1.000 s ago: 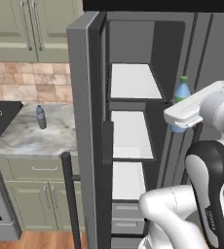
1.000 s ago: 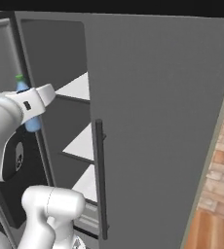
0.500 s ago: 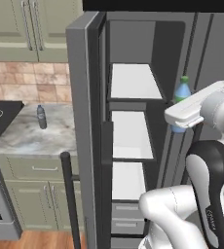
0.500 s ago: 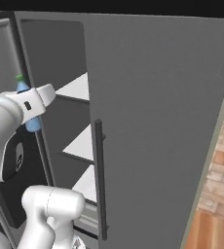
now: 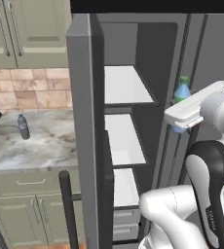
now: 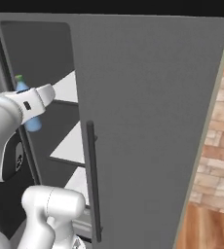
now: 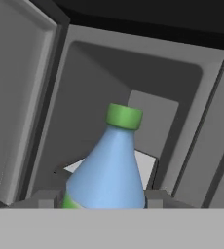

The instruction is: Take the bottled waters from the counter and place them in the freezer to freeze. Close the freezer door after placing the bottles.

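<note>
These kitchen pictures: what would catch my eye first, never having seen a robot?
The white arm's pincer holds a blue bottle with a green cap up before the open freezer and its white shelves. A grey bottle stands alone on the counter, left of the freezer door.

No legible text, brand, number or sign on any surface: blue bottle (image 7: 108, 172) carries a plain green band without lettering; grey bottle (image 5: 22, 127) on the counter (image 5: 41, 146) too small to read; freezer door (image 5: 83, 121) and plain grey door (image 6: 148, 121) bear no markings
</note>
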